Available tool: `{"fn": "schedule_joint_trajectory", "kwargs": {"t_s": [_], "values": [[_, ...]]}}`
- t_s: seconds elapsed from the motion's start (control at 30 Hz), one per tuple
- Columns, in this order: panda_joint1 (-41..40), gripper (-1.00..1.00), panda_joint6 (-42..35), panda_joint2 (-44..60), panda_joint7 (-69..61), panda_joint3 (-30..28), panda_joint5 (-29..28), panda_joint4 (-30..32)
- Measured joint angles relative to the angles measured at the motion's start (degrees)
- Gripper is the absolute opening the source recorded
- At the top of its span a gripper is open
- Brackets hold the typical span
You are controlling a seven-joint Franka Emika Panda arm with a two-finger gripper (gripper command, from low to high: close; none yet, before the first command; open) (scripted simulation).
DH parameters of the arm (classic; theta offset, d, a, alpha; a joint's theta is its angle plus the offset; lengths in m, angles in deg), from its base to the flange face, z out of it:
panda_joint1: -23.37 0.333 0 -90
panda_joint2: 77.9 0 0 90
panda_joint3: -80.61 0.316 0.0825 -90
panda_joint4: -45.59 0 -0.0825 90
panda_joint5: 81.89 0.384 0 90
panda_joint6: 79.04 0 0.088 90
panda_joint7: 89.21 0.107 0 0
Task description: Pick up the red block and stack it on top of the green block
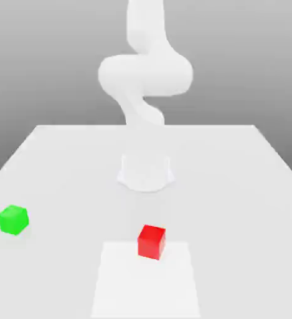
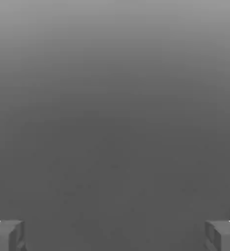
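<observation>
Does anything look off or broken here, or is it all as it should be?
Nothing looks damaged. The red block sits slightly turned, straddling the far edge of the pale patch, and the green block sits off toward the exterior view's left; neither seems worrying.

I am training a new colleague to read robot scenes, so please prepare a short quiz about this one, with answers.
1. True or false: the green block already has the red block on top of it.
2. Multiple choice: in the exterior view, where is the green block relative to the red one? (a) nearer the view's left, (b) nearer the view's right, (c) directly behind it.
3. Fill in: in the hand view, the gripper has its jaws standing ____.

Key: 1. false; 2. a; 3. open
</observation>
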Motion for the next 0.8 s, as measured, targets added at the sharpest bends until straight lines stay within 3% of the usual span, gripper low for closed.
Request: {"fn": "schedule_joint_trajectory", "kwargs": {"t_s": [0.53, 0.77, 0.8], "values": [[-2.0, 0.0, 23.4, 29.5, 14.7, 4.7, 1.9, 29.8], [-0.5, 0.0, 39.7, 49.8, 21.1, 2.1, -3.8, 31.3], [0.3, -1.0, 41.3, 51.7, 21.4, 1.3, -4.1, 31.0]]}}
